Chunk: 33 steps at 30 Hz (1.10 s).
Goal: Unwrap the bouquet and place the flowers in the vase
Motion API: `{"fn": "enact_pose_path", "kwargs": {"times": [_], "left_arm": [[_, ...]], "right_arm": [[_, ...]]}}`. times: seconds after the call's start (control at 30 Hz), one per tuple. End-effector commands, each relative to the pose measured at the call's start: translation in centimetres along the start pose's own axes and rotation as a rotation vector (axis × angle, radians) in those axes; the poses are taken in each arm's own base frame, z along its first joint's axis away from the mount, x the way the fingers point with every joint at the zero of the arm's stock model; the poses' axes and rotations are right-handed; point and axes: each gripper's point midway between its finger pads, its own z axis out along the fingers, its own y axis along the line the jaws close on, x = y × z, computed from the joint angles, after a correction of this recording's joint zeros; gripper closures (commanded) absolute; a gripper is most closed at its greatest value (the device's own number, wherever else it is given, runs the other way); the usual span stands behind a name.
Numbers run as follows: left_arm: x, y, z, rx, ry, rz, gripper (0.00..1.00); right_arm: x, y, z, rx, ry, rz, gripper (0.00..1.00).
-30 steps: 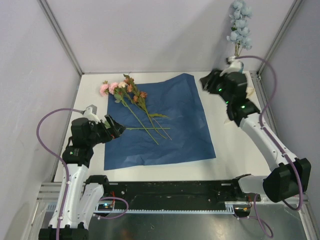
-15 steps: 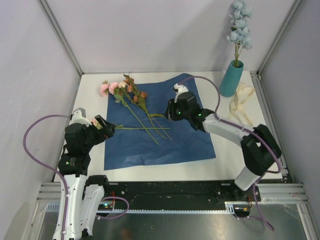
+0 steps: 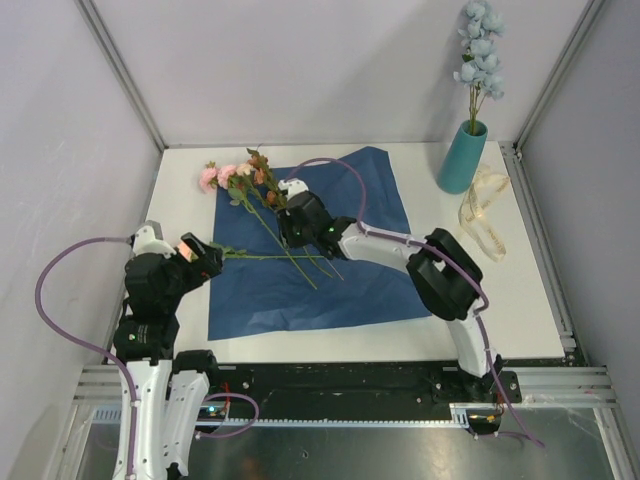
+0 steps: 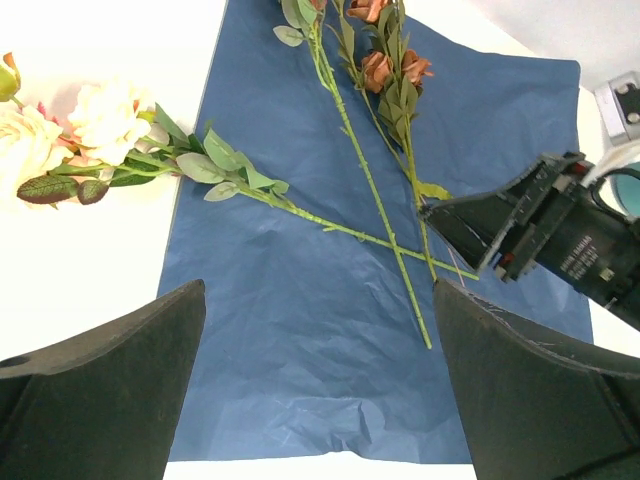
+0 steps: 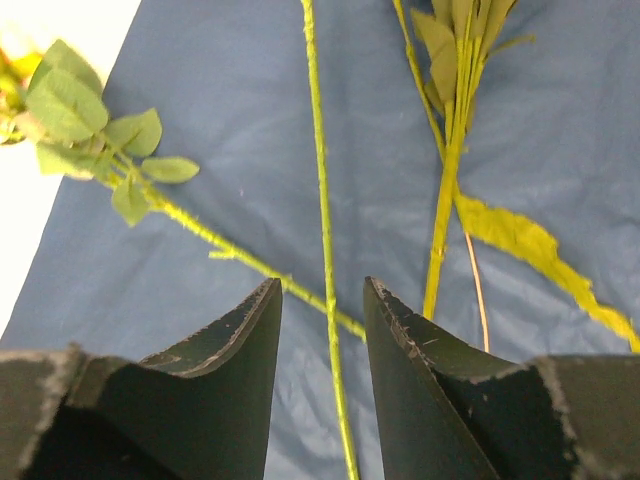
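Observation:
The bouquet is undone: its dark blue paper [image 3: 345,215] lies spread flat. On it lie the flowers, with pink roses [image 3: 222,177] and rust-brown blooms [image 3: 268,178] at the paper's far left and their thin green stems [image 3: 300,255] crossing. Pale blue blossoms [image 3: 480,50] stand in the teal vase [image 3: 462,158] at the back right. My right gripper [image 3: 287,236] hovers low over the crossing stems, open, with one thin stem [image 5: 322,200] running between the jaws [image 5: 322,290] untouched. At the paper's left edge my left gripper [image 3: 205,258] is wide open and holds nothing [image 4: 320,288].
The cream ribbon [image 3: 482,212] lies loose on the white table [image 3: 425,334] just in front of the vase. Metal posts and grey walls close in the table on three sides. The right arm stretches across the paper's middle.
The right arm has swung from the vase at the back right, leaving the blue blossoms in it, across the paper to the stems. Its jaws narrowed a little. The left gripper drifted slightly left.

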Motion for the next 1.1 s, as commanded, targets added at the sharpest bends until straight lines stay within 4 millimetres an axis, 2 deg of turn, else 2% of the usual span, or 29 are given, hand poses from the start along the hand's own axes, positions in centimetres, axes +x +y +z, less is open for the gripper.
{"fn": "enact_pose_path", "kwargs": {"times": [0.0,0.23,0.5,0.77,0.87,1.0,1.07], "left_arm": [[-2.0,-0.3,-0.7,-0.006,-0.066,-0.01,0.0],[-1.9,-0.3,-0.6,-0.004,-0.062,-0.011,0.0],[-1.9,-0.4,-0.6,-0.001,-0.06,-0.011,0.0],[-1.8,-0.4,-0.5,0.002,-0.052,-0.011,0.0],[-1.7,-0.4,-0.5,0.002,-0.049,-0.012,0.0],[-1.7,-0.4,-0.4,-0.001,-0.047,-0.012,0.0],[-1.7,-0.4,-0.4,0.0,-0.049,-0.012,0.0]], "right_arm": [[-1.0,-0.2,2.2,0.05,-0.008,-0.034,0.57],[-0.4,0.0,5.4,0.082,-0.004,-0.03,0.56],[1.2,-0.3,7.9,0.12,0.024,-0.034,0.58],[2.1,0.1,8.3,0.122,0.031,-0.066,0.7],[2.0,0.3,8.1,0.119,0.024,-0.078,0.8],[0.7,1.3,7.1,0.096,-0.021,-0.096,0.95],[-0.6,2.2,6.3,0.071,-0.059,-0.101,0.98]]}}
